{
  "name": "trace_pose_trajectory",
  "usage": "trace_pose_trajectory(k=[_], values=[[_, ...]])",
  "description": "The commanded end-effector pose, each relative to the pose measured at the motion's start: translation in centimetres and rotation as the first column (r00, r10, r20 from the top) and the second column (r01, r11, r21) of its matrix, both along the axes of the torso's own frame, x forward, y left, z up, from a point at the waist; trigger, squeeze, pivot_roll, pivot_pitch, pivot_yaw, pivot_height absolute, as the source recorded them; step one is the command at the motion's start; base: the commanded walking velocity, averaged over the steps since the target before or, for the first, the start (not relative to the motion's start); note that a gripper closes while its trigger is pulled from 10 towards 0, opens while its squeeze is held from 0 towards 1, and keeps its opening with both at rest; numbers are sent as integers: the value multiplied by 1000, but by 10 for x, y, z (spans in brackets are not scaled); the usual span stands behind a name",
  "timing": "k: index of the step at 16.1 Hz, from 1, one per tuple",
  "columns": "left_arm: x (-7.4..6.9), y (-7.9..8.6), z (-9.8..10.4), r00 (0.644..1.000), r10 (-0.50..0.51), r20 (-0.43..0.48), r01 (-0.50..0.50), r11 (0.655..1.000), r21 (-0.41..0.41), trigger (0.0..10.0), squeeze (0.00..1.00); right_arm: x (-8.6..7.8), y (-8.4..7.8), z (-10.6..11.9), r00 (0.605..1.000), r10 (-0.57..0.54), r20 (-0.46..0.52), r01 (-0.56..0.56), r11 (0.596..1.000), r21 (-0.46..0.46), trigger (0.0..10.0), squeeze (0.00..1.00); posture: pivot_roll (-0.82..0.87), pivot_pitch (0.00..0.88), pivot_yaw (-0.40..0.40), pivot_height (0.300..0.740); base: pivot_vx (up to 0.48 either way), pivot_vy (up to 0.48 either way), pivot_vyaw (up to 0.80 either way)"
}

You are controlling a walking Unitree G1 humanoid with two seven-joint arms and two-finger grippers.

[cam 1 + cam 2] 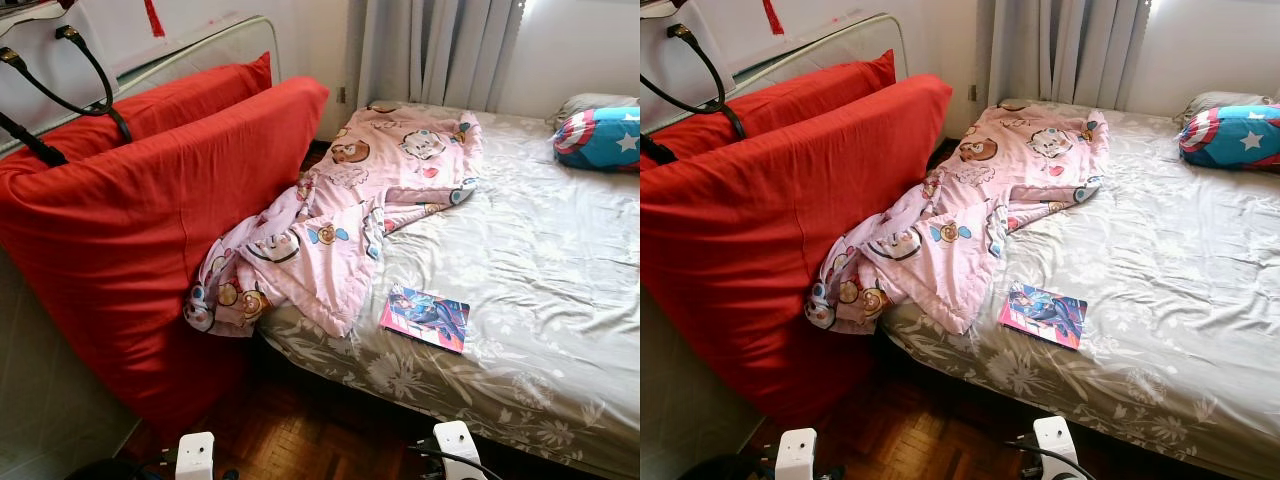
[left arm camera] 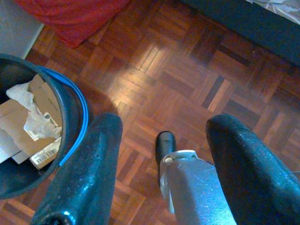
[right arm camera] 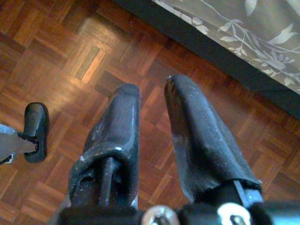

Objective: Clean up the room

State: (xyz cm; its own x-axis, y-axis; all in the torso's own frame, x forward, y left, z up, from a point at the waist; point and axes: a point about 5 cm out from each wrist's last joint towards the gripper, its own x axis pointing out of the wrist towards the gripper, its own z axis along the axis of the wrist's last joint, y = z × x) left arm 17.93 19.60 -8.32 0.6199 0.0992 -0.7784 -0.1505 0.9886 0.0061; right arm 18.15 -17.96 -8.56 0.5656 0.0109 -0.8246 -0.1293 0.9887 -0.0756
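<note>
Star-patterned pillow and bin, both edge-cropped.

A bed with a grey floral sheet carries a rumpled pink cartoon blanket that spills over its near-left edge, and a colourful book lies flat just beside the blanket's lower fold. Two big red cushions lean upright beside the bed, touching the hanging blanket. A blue, red and white star pillow rests at the far right, below grey curtains.
</note>
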Motion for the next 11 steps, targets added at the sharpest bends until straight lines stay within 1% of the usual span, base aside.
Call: trace_pose_trajectory(k=[1, 11], values=[[-8, 38, 2, 996, 64, -69, -60, 997, 50, 10000, 0, 13, -39, 13, 963, -259, 72, 249, 961, 120, 10000, 0, -89, 14, 45, 740, 0, 0, 0], [-8, 38, 2, 996, 64, -69, -60, 997, 50, 10000, 0, 13, -39, 13, 963, -259, 72, 249, 961, 120, 10000, 0, -89, 14, 45, 740, 0, 0, 0]])
